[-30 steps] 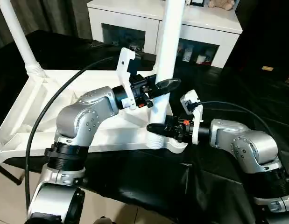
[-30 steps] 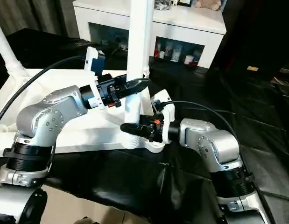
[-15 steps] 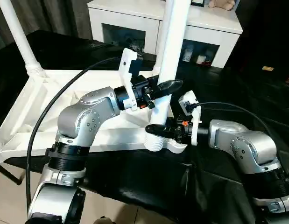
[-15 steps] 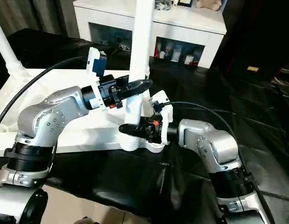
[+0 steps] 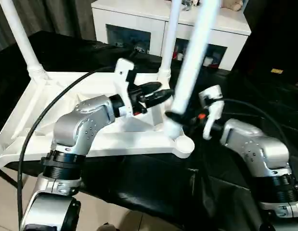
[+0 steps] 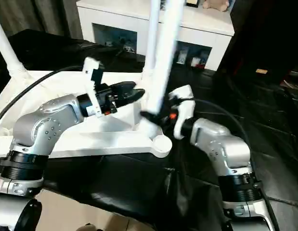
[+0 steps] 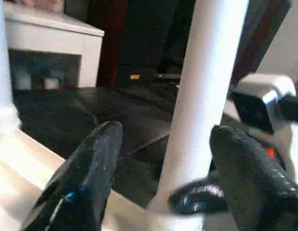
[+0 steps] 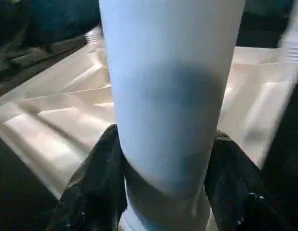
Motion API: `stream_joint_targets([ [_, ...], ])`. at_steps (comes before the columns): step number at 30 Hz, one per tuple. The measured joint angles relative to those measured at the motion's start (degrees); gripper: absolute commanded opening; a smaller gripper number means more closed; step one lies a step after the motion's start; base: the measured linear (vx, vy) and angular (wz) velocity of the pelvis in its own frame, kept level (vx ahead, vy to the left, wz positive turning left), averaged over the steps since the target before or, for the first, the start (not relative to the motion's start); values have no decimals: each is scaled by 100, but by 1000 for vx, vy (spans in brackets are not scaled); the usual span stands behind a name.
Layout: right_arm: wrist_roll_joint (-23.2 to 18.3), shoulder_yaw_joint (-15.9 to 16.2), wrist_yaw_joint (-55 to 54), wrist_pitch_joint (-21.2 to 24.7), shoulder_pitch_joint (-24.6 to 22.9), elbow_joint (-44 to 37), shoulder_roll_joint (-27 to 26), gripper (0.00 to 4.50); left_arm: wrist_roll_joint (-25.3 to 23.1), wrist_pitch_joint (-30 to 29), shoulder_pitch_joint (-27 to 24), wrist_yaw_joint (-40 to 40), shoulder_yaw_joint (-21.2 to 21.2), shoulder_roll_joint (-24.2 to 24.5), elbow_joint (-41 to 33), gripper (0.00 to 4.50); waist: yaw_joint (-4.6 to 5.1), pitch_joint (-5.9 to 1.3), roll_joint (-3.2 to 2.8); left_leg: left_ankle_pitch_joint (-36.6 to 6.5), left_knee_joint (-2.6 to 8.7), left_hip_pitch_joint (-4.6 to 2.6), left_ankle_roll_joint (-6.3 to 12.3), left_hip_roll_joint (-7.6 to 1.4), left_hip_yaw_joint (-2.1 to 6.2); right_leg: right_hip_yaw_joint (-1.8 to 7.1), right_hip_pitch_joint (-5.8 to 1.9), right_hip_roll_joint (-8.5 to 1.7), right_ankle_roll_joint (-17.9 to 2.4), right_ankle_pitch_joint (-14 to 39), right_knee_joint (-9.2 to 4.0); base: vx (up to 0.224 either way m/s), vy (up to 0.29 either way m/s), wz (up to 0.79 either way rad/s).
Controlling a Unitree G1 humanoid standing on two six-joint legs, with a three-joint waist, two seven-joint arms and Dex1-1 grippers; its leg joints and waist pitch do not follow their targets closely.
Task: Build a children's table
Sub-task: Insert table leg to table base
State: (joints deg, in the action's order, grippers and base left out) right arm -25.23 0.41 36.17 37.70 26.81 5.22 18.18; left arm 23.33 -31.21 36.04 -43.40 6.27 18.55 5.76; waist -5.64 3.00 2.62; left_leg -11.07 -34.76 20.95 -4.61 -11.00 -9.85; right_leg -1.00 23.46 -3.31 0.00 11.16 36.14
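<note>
The children's table top (image 5: 38, 110) lies upside down, ribbed side up. Two white legs stand on it, one at the far left (image 5: 19, 36) and one at the back (image 5: 169, 33). A third leg (image 5: 192, 62) leans to the right, its base just above the round near-right corner socket (image 5: 184, 146). My right gripper (image 5: 175, 117) is shut on this leg near its base, with fingers (image 8: 91, 183) on both sides of it. My left gripper (image 5: 156, 92) is open just left of the leg, its fingers (image 7: 96, 163) spread apart and off the leg (image 7: 211, 72).
A white cabinet (image 5: 139, 29) with glass-fronted doors stands behind the table top. Black cloth (image 5: 153, 187) covers the surface in front and to the right. A black cable (image 5: 43, 125) loops over my left arm.
The leg was held upright with its base just left of the near-right corner socket; now it is tilted right, its base just above the socket. My left gripper has opened and drawn back off it.
</note>
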Motion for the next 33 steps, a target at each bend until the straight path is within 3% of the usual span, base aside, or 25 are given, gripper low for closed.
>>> stream_joint_targets([
  [2,152,-5,9,-133,-73,73,229,189,-649,667,-405,-601,756,661,12,359,31,-2,-6,1,12,-1,-1,1,0,1,-2,0,7,4,-4,0,0,0],
  [5,277,0,77,-183,-191,110,358,189,-987,914,-803,-1042,1237,838,244,359,27,2,1,5,12,5,-8,0,2,-2,7,2,7,4,-3,0,0,0],
  [7,276,33,142,-183,-220,110,300,189,-991,944,-850,-1220,1383,774,241,333,17,3,0,5,11,6,-9,0,1,-2,7,1,5,3,-2,0,0,0],
  [10,285,67,172,-219,-230,109,299,189,-1031,1013,-783,-1403,1507,782,276,325,30,2,-1,8,11,-4,-14,-1,1,-1,2,1,2,1,1,0,0,0],
  [12,303,88,179,-235,-238,108,299,189,-1182,1191,-673,-1370,1580,747,512,291,43,3,-2,13,12,-8,-21,-1,1,-1,0,1,3,-5,2,0,0,0],
  [17,310,237,256,-244,-329,11,283,189,-1588,1638,-491,-1359,1706,663,1304,259,68,2,-2,14,12,-9,-22,-1,1,0,-1,1,3,-8,2,0,0,0],
  [33,335,242,399,-296,-369,-2,289,189,-1855,1864,-389,-1777,1843,793,1747,132,50,1,-6,15,13,-21,-23,-1,1,0,-8,1,1,-10,1,0,0,0],
])
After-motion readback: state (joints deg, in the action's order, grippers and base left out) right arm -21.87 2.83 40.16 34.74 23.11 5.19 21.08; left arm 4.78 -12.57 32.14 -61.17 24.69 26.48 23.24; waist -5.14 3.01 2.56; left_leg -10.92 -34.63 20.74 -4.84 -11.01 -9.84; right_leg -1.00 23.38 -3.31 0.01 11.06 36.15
